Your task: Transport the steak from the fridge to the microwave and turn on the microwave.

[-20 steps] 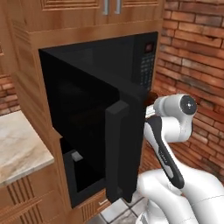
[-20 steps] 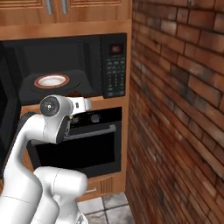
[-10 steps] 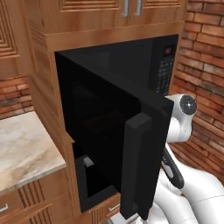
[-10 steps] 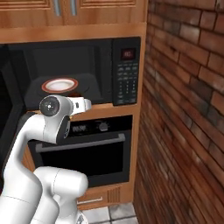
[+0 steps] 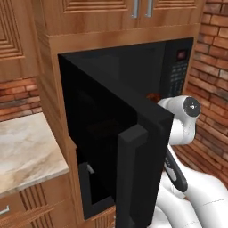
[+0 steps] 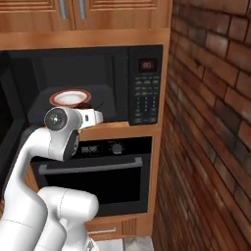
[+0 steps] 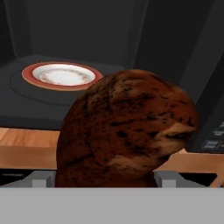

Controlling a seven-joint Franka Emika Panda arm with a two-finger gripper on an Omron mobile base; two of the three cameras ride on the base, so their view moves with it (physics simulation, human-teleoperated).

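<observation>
The steak [image 7: 127, 131], dark reddish-brown with a tan end, sits close up in the hand view, and my gripper [image 6: 99, 116] is shut on it. It is held just in front of the microwave [image 6: 146, 88], level with the cavity floor. The microwave's wide black door [image 5: 111, 133] stands swung open to the left. Inside, on the dark turntable, lies a white plate with a red rim [image 7: 63, 75] [image 6: 68, 98], beyond and left of the steak. The button panel with its small red display [image 5: 179, 67] is on the right. The fridge is out of view.
A black oven with knobs and a long bar handle [image 6: 93, 166] sits below the microwave. A brick wall [image 6: 211, 122] rises close on the right. A marble counter [image 5: 26, 147] lies to the left of the open door, with wooden cabinets [image 5: 111, 13] above.
The whole scene has grown and shifted in both base views, so the base has driven closer to the microwave. The arm keeps its pose, still holding the steak.
</observation>
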